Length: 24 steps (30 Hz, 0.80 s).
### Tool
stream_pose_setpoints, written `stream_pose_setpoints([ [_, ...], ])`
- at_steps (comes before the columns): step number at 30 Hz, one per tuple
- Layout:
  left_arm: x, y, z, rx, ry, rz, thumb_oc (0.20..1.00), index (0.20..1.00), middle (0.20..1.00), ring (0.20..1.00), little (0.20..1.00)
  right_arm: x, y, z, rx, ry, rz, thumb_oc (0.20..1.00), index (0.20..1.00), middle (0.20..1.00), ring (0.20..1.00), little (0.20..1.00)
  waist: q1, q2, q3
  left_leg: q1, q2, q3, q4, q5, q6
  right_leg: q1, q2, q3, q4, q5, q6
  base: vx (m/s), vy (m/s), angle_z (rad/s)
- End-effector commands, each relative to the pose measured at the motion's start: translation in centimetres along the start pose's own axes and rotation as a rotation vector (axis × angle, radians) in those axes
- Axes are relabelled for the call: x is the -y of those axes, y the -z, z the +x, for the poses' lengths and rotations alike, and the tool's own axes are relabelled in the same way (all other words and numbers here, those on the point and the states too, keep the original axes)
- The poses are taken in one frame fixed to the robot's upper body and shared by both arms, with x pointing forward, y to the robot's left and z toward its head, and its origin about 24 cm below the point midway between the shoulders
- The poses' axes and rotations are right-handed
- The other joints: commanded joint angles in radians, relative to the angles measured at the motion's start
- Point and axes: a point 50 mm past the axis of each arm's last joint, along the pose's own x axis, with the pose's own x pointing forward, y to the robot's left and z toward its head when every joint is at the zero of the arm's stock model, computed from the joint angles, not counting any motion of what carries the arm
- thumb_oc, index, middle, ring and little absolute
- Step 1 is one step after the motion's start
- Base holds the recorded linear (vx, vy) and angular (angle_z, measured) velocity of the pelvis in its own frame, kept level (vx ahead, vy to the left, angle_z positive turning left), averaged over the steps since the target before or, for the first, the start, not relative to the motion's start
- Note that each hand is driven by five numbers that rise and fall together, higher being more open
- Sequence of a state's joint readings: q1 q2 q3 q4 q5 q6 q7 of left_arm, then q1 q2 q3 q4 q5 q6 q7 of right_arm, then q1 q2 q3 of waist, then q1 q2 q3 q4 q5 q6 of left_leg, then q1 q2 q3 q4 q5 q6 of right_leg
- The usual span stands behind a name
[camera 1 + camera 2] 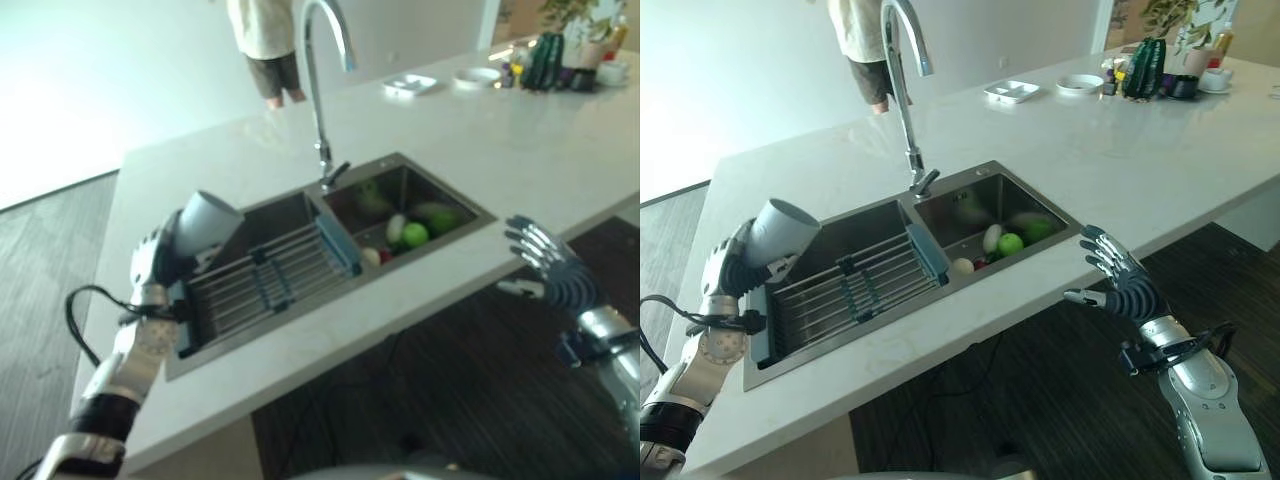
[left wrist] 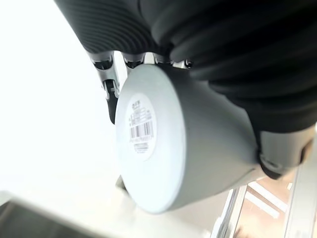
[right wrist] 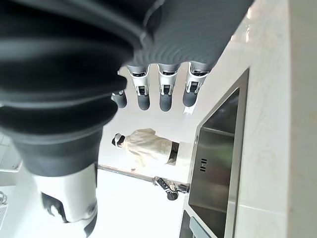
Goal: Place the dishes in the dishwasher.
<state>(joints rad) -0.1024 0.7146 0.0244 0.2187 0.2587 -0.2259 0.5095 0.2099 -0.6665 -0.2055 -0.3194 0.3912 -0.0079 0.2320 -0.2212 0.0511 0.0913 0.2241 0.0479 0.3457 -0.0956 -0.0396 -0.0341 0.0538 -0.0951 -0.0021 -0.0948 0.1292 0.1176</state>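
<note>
1. One countertop (image 1: 1200,160), pale stone, runs across the upper and middle frame. No dishwasher can be picked out, so judged from this, no dish has been loaded.
2. One double sink (image 1: 1035,200) sits mid-frame. Its left basin carries one ribbed drying rack (image 1: 855,290). The right basin holds produce: one green apple (image 1: 1011,243) plus a few pale and dark green pieces, too small to count reliably.
3. One curved tap (image 1: 902,60) rises at upper centre, behind the divider between the basins.
4. One person (image 1: 862,40) stands beyond the counter at the top edge of the frame.
5. Two hands. The left hand (image 1: 728,268), at mid-left, has its fingers curled round one grey cup (image 1: 780,232). The cup lies tilted on its side, mouth toward upper right, above the left end of the rack. The left wrist view shows its labelled base.
6. The right hand (image 1: 1118,280), at lower right just off the counter's front edge, is spread wide and carries nothing.
7. Two small white dishes sit far back at upper right: one divided tray (image 1: 1011,92) and one round plate (image 1: 1079,84), beside a cluster of bottles (image 1: 1150,55).
8. Progress estimate: early. One cup is lifted, and carrying it to the dishwasher and placing it are both left to do.
</note>
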Motion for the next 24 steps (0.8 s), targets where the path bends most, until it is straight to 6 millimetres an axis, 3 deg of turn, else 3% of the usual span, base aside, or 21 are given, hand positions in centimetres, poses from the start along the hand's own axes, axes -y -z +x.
stream_pose_setpoints([
  [1, -4.3, -2.3, 2.6, 0.116, -0.21, -0.218, 0.2, 0.2, 0.2, 0.2, 0.2, 0.1, -1.9, 0.9, 0.131, 0.045, -0.021, 1.0, 1.0, 1.0, 1.0, 1.0, 0.012, -0.022, -0.02, -0.018, -0.023, -0.144, 0.008, 0.005, 0.003, 0.054, 0.013, -0.012, 0.011, -0.054, 0.019, -0.01, -0.105, 0.2],
  [3, -4.7, -3.8, 2.4, 0.159, -0.227, -0.436, 0.2, 0.2, 0.2, 0.2, 0.2, -0.2, -1.9, 0.9, 0.134, 0.055, -0.013, 1.0, 1.0, 1.0, 1.0, 1.0, 0.028, -0.029, -0.021, -0.022, -0.018, -0.158, 0.008, 0.007, 0.001, 0.061, 0.015, -0.025, 0.009, -0.06, 0.014, -0.02, -0.11, 0.17],
  [5, -4.3, -6.0, 1.4, 0.223, -0.169, -0.764, 0.2, 0.2, 0.2, 0.2, 0.2, -0.9, -2.0, 1.1, 0.15, 0.069, 0.006, 1.0, 1.0, 1.0, 1.0, 1.0, 0.05, -0.038, -0.02, -0.026, -0.01, -0.179, 0.008, 0.011, -0.002, 0.069, 0.019, -0.042, 0.008, -0.07, 0.004, -0.05, -0.128, 0.31],
  [9, -2.7, -8.3, -0.2, 0.271, -0.034, -1.199, 0.2, 0.2, 0.2, 0.2, 0.2, -2.2, -2.3, 1.5, 0.166, 0.058, 0.03, 1.0, 1.0, 1.0, 1.0, 1.0, 0.082, -0.051, -0.015, -0.037, 0.009, -0.207, 0.008, 0.024, -0.012, 0.081, 0.028, -0.071, 0.008, -0.083, -0.011, -0.06, -0.136, 0.29],
  [15, -1.5, -9.4, -1.9, 0.295, 0.09, -1.596, 0.2, 0.2, 0.2, 0.2, 0.2, -3.1, -3.1, 1.7, 0.221, 0.018, 0.048, 1.0, 1.0, 1.0, 1.0, 1.0, 0.136, -0.064, 0.002, -0.069, 0.047, -0.248, 0.008, 0.079, -0.047, 0.08, 0.037, -0.135, 0.008, -0.088, -0.031, -0.05, -0.153, 0.34],
  [18, -2.0, -9.5, -2.9, 0.322, 0.086, -1.658, 0.2, 0.2, 0.2, 0.2, 0.2, -3.2, -3.8, 1.5, 0.269, 0.014, 0.047, 1.0, 1.0, 1.0, 1.0, 1.0, 0.172, -0.066, 0.019, -0.104, 0.066, -0.278, 0.026, 0.101, -0.066, 0.076, 0.041, -0.152, 0.008, -0.097, -0.034, -0.01, -0.158, 0.35],
  [20, -2.2, -9.4, -3.1, 0.335, 0.088, -1.665, 0.2, 0.2, 0.2, 0.2, 0.2, -3.1, -4.1, 1.4, 0.28, 0.037, 0.025, 1.0, 1.0, 1.0, 1.0, 1.0, 0.181, -0.063, 0.029, -0.138, 0.082, -0.253, 0.018, 0.13, -0.074, 0.077, 0.043, -0.174, 0.008, -0.103, -0.031, -0.11, -0.034, 0.37],
  [21, -2.2, -9.4, -3.0, 0.343, 0.099, -1.694, 0.2, 0.2, 0.2, 0.2, 0.2, -2.6, -4.3, 1.4, 0.287, 0.071, 0.006, 1.0, 1.0, 1.0, 1.0, 1.0, 0.179, -0.059, 0.038, -0.172, 0.097, -0.183, 0.02, 0.157, -0.084, 0.078, 0.037, -0.211, 0.008, -0.102, -0.024, -0.28, 0.025, 0.57],
  [22, -2.1, -9.4, -2.7, 0.35, 0.11, -1.746, 0.2, 0.2, 0.2, 0.2, 0.2, -1.9, -4.6, 1.7, 0.305, 0.099, -0.019, 1.0, 1.0, 1.0, 1.0, 1.0, 0.165, -0.063, 0.043, -0.171, 0.111, -0.085, 0.055, 0.153, -0.087, 0.076, 0.017, -0.26, 0.008, -0.099, -0.019, -0.37, 0.053, 1.66],
  [23, -2.1, -9.3, -2.4, 0.363, 0.099, -1.76, 0.2, 0.2, 0.2, 0.2, 0.2, -1.6, -5.0, 2.0, 0.328, 0.1, -0.025, 1.0, 1.0, 1.0, 1.0, 1.0, 0.156, -0.071, 0.044, -0.169, 0.111, -0.046, 0.092, 0.133, -0.076, 0.062, 0.002, -0.279, 0.008, -0.088, -0.021, -0.64, 0.128, 2.92],
  [24, -2.3, -9.8, -1.9, 0.413, 0.083, -1.789, 0.2, 0.2, 0.2, 0.2, 0.2, -0.8, -5.8, 2.6, 0.388, 0.112, -0.039, 1.0, 1.0, 1.0, 1.0, 1.0, 0.13, -0.081, 0.047, -0.137, 0.11, -0.035, 0.262, 0.092, -0.073, 0.024, -0.021, -0.322, 0.008, -0.061, -0.032, -0.6, 0.139, 2.63],
])
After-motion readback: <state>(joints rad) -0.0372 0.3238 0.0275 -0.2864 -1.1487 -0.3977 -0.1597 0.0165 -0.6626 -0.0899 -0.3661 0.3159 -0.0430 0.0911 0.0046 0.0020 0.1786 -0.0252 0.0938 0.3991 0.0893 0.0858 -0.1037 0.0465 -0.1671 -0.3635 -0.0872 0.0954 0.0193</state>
